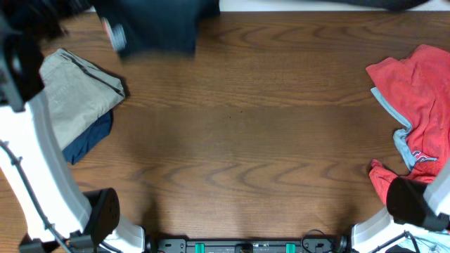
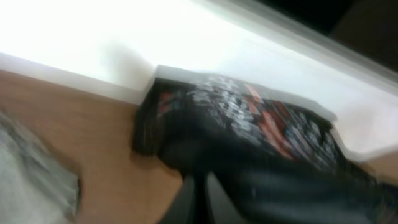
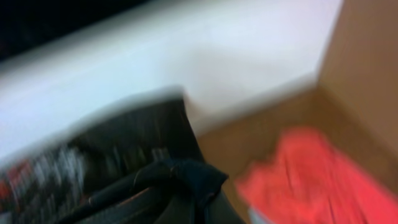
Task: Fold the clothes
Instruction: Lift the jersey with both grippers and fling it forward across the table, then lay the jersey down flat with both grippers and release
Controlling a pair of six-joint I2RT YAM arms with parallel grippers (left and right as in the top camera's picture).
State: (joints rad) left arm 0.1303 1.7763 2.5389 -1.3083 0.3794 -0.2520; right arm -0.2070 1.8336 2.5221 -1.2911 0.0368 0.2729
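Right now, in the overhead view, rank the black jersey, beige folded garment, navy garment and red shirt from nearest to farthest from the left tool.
1. black jersey, top edge, held by the left tool.
2. beige folded garment, left side.
3. navy garment, peeking out beneath it, lower left.
4. red shirt, far right edge.

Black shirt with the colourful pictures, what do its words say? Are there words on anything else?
On the black jersey: white lettering and coloured logos, all too blurred to read.
On the red shirt: one small mark, too small to read.
No other text shows in any view.
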